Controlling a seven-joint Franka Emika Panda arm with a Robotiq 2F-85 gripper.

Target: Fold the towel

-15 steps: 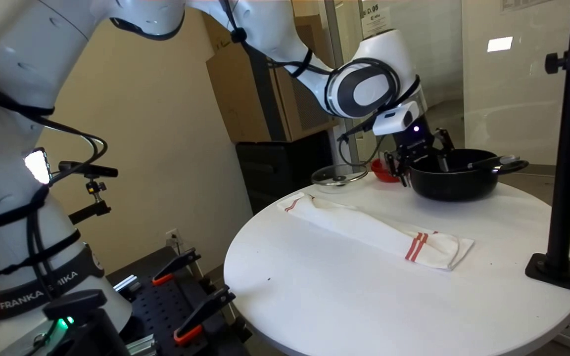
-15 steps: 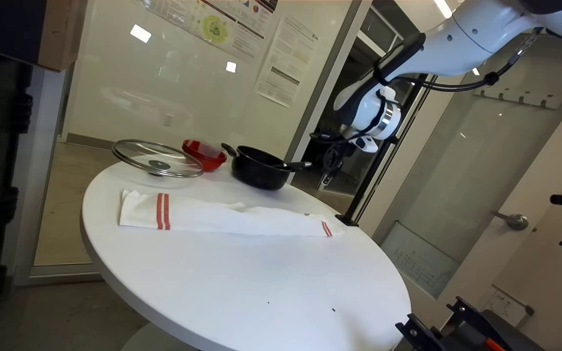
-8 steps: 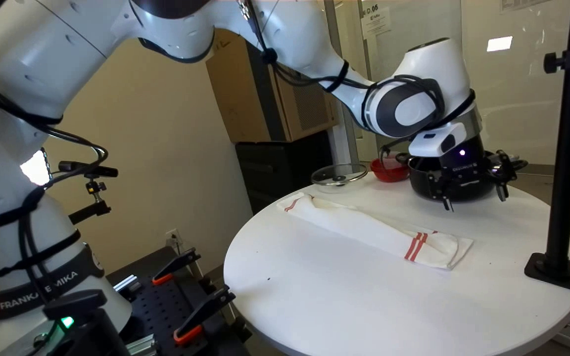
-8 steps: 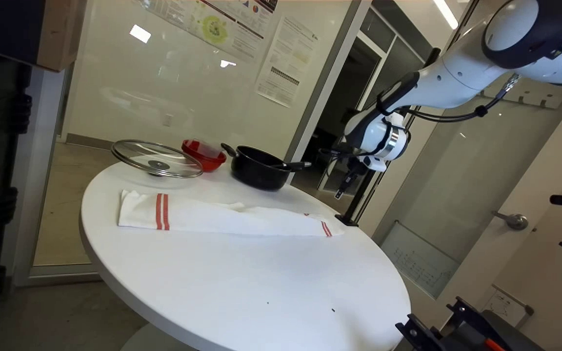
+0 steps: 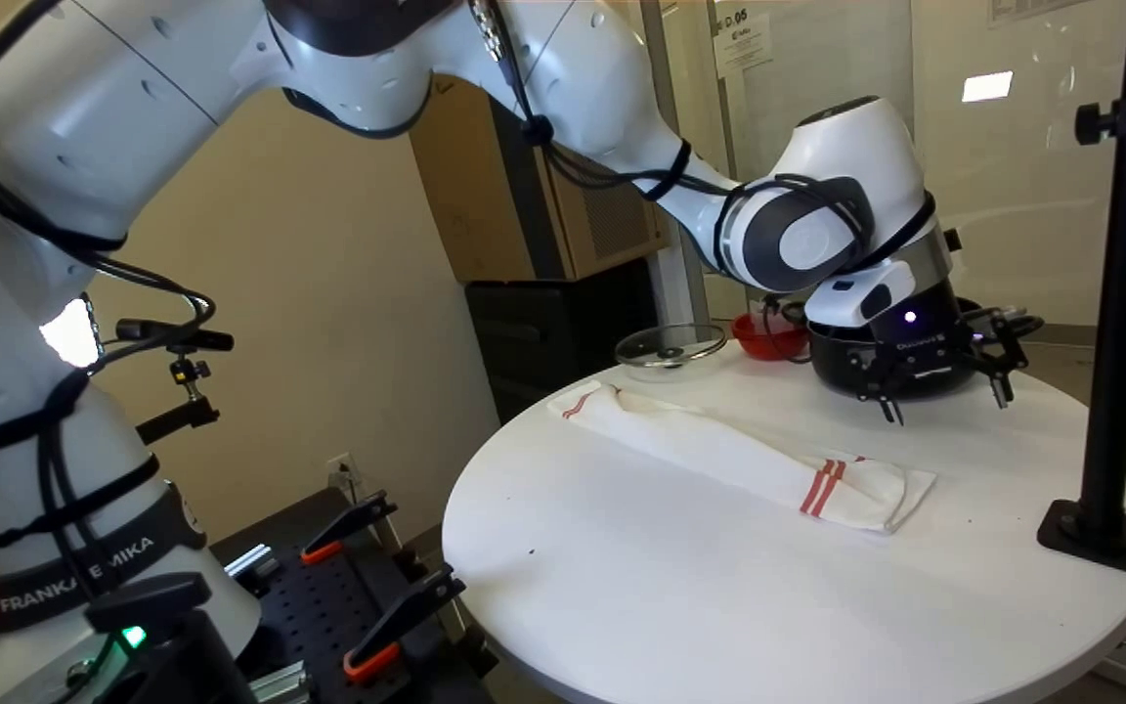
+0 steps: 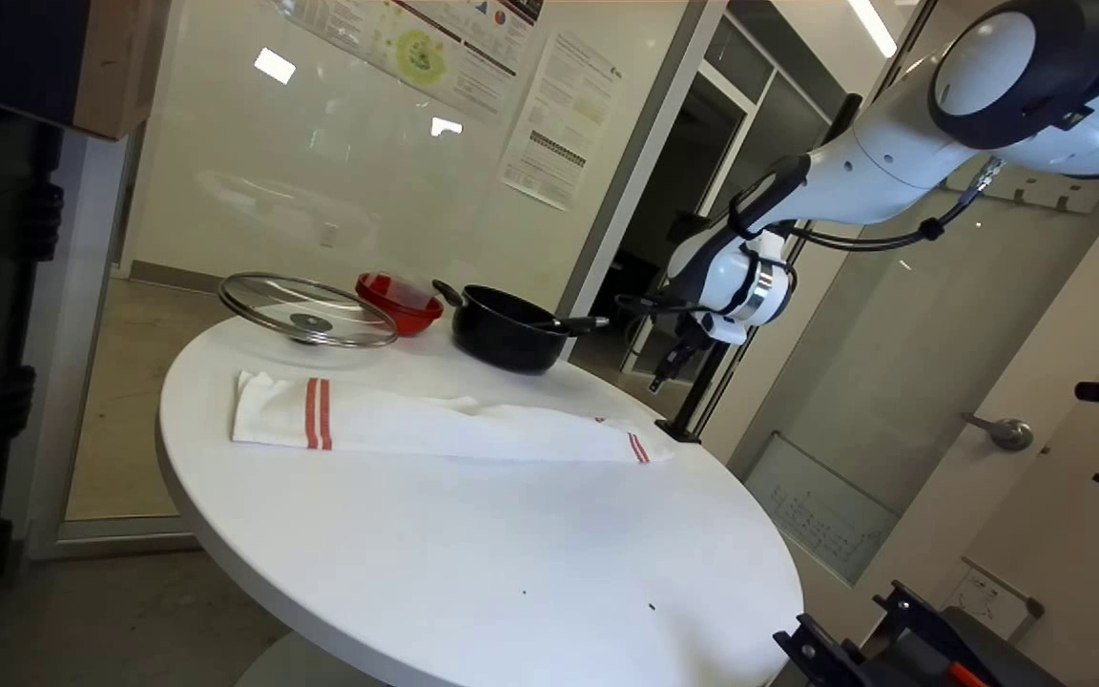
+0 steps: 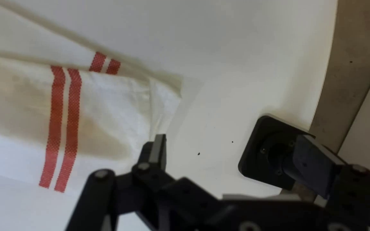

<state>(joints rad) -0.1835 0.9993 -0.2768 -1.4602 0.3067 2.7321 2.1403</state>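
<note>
The white towel [image 5: 710,445] lies on the round table as a long narrow strip, with red stripes near both ends; it also shows in an exterior view [image 6: 435,425]. At its near end in the wrist view, the top layer of the towel [image 7: 108,122] leaves a striped lower layer peeking out along one side. My gripper [image 5: 948,406] hangs above the table in front of the pan, beyond that end of the towel. Its fingers [image 7: 160,150] stand wide apart with nothing between them. One fingertip overlaps the towel's corner in the wrist view, but the gripper appears raised above it.
A black pan [image 6: 507,334] with a utensil in it stands behind the gripper. Near it are a red bowl [image 6: 402,303] and a glass lid [image 6: 309,313]. A black post [image 5: 1115,293] is clamped at the table edge, its base [image 7: 268,150] close to the right finger's side.
The arm has swung from beside the pan to in front of it, rightward in an exterior view, and the gripper has turned and come lower. The towel has not moved.
</note>
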